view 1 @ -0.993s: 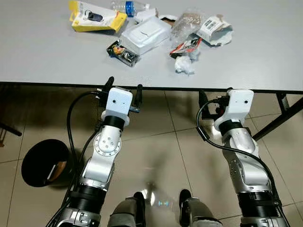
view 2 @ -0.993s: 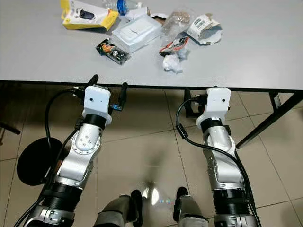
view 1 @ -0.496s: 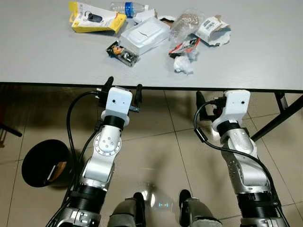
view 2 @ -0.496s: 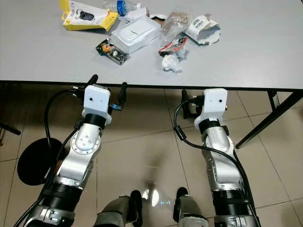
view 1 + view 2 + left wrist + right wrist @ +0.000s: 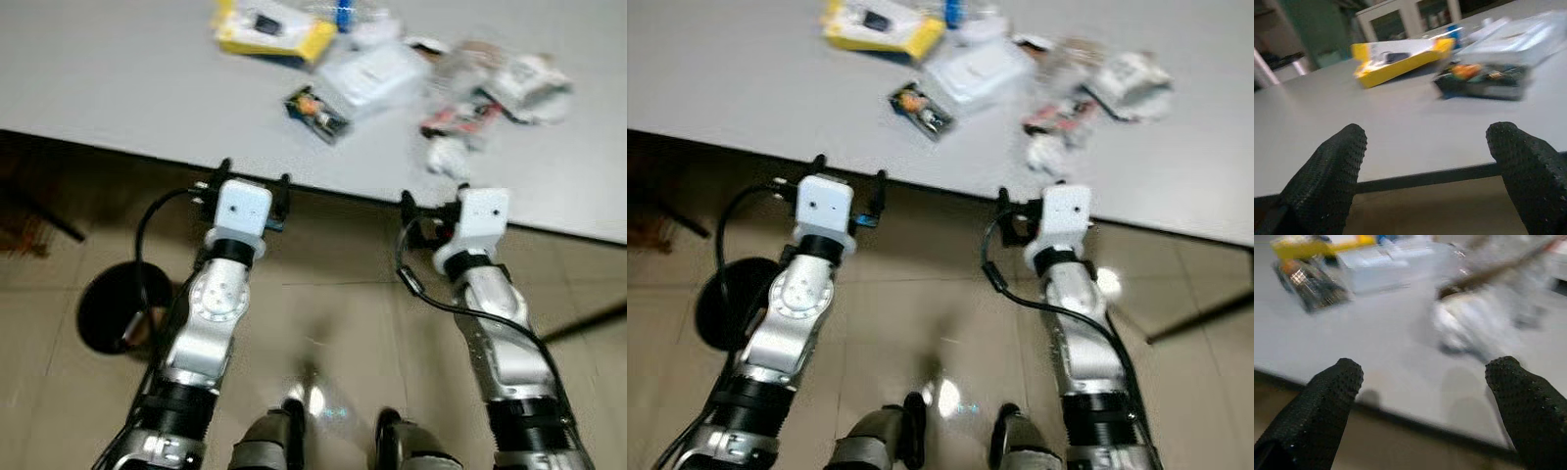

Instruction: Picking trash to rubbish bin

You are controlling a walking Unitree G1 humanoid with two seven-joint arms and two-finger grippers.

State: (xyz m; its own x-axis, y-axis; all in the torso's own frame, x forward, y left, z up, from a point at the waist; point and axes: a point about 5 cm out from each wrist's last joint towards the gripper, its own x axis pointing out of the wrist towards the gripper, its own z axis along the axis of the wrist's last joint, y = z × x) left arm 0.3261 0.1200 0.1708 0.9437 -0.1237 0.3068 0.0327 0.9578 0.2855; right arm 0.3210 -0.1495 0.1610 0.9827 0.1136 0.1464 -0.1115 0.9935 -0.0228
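Both arms are up at the near edge of the grey table (image 5: 118,88), and the head views are blurred. The left gripper (image 5: 253,188) sits right at the table edge with its fingers spread wide apart, nothing between them. The right gripper (image 5: 431,204) is at the same edge further along, fingers parted too and empty — the crumpled white wad (image 5: 1469,325) lies on the tabletop just beyond it.

The trash is heaped toward the far side of the table: a yellow package (image 5: 272,25), a white box (image 5: 372,76) beside it, a dark wrapper (image 5: 315,111) nearer the edge (closest to the left gripper), a red-and-black wrapper (image 5: 460,116) and a torn white packet (image 5: 529,78).

The black bin (image 5: 116,305) stands on the tiled floor (image 5: 333,294) to the robot's left — below the table edge, beside the left arm.
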